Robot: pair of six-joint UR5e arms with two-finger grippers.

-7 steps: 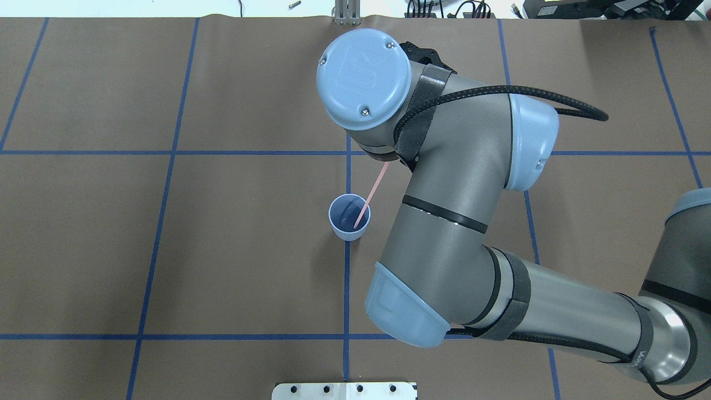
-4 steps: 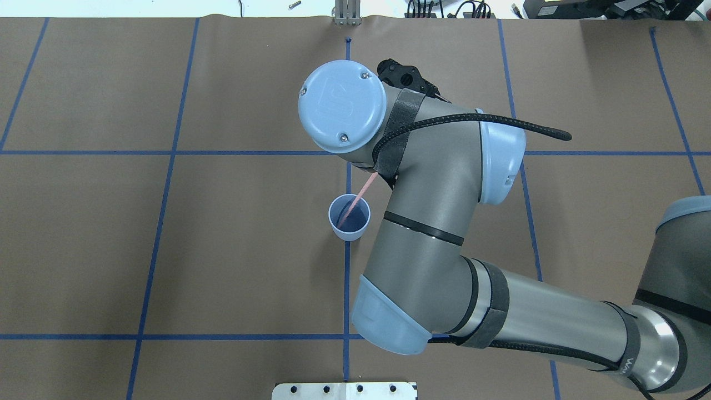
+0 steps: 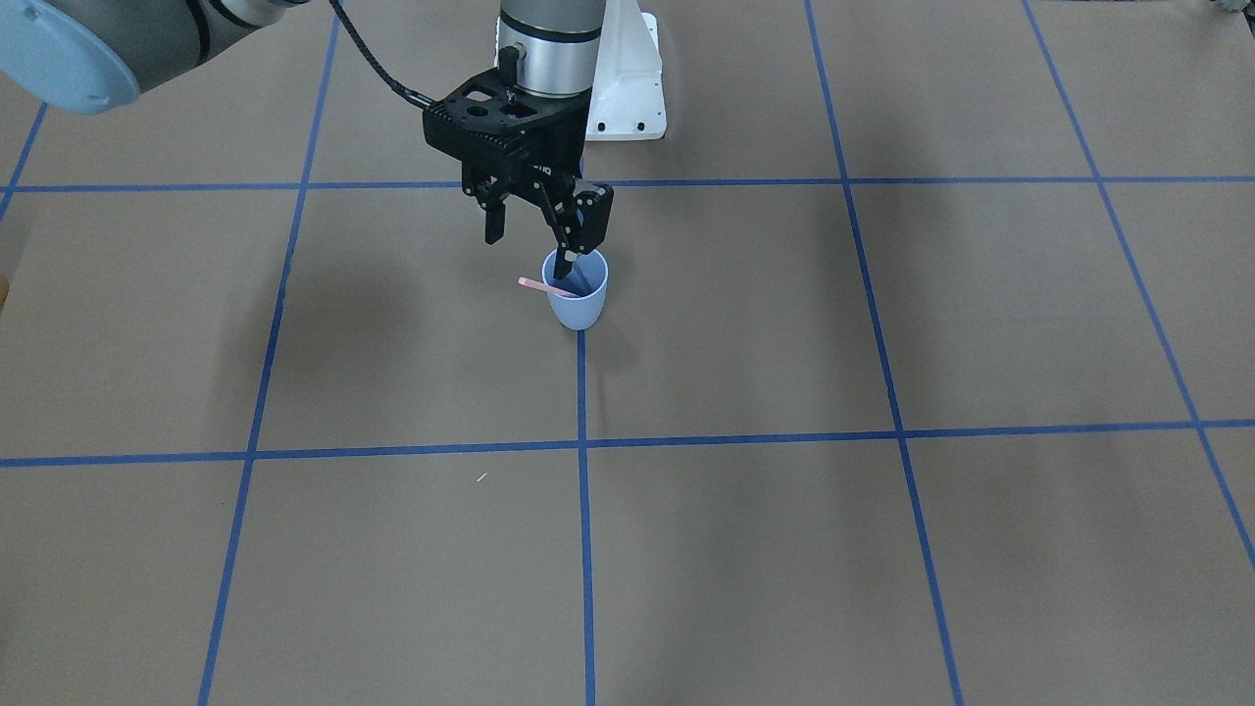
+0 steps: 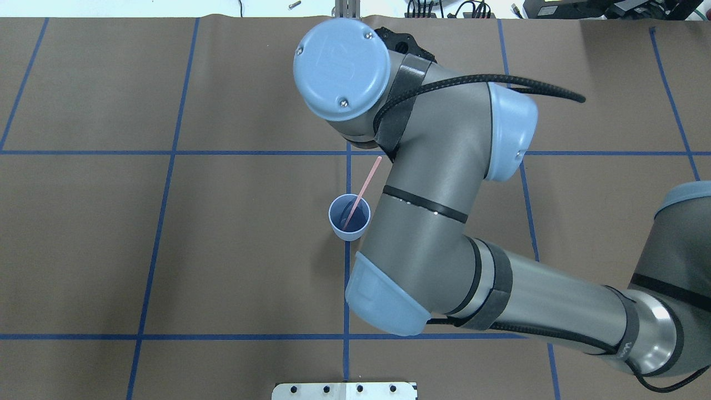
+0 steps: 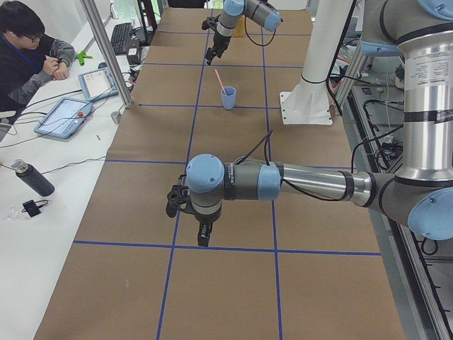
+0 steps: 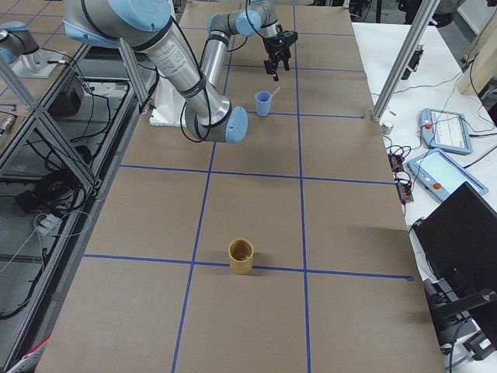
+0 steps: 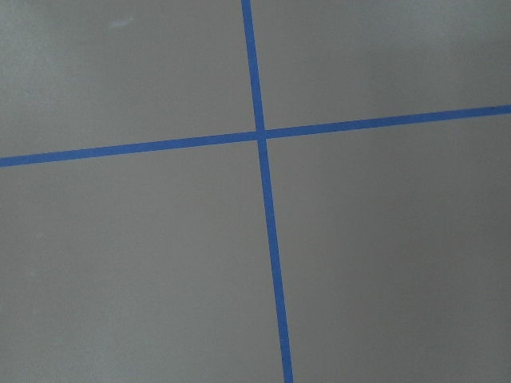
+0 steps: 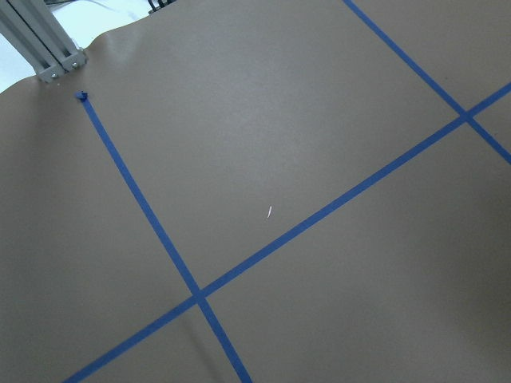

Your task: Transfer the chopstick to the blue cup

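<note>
The pale blue cup stands upright on a blue tape line near the table's middle. The pink chopstick rests in it, its low end inside and its top leaning over the rim. Nothing holds it. In the overhead view the chopstick slants up out of the cup. My right gripper hangs open well above the cup, both fingers clear of the rim. The overhead view hides it under the wrist. My left gripper hovers high over bare table far from the cup; I cannot tell its state.
A yellow cup stands on the table's right end. The robot's white base plate is behind the blue cup. A tiny white speck lies on the brown paper. An operator sits at a side desk with tablets.
My right gripper let go of the chopstick, which now leans free in the cup. The wrist has moved up and away from the cup, toward the table's far side.
</note>
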